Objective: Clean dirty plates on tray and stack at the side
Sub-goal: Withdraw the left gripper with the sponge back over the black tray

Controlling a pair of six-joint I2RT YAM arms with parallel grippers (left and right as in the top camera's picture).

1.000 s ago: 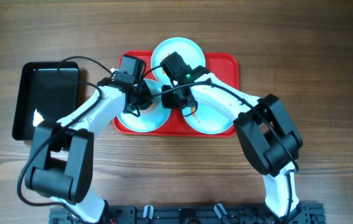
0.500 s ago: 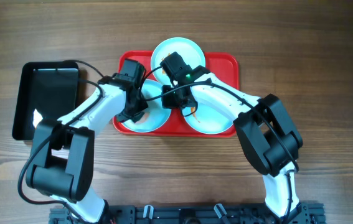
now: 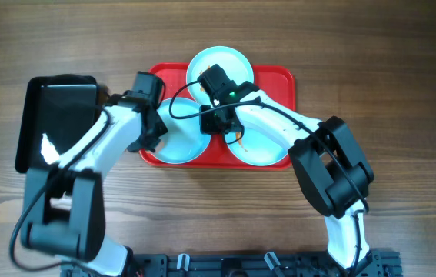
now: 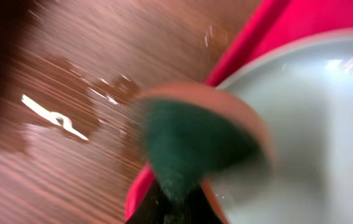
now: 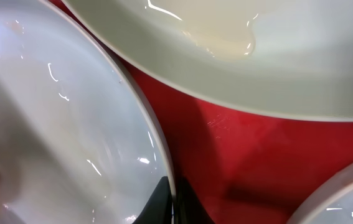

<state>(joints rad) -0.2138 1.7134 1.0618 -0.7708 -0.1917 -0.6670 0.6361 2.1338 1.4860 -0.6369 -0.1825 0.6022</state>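
Note:
Three pale blue plates lie on the red tray [image 3: 279,77]: a far plate [image 3: 218,60], a left plate [image 3: 183,135] and a right plate [image 3: 264,146] with an orange smear near its left rim. My left gripper [image 3: 153,135] is at the left plate's left edge, shut on a green-and-orange sponge [image 4: 192,140] that rests over the plate rim [image 4: 301,124]. The right gripper [image 5: 173,202] is shut on the left plate's right rim [image 5: 157,143], with the far plate [image 5: 257,43] just beyond it.
A black rectangular tray [image 3: 56,115] sits on the wooden table left of the red tray, close to my left arm. Bare wood [image 3: 402,115] lies to the right of the red tray and in front of it.
My left gripper has swept the sponge leftward, from the middle of the left plate to its left rim. The right gripper has stayed on the rim.

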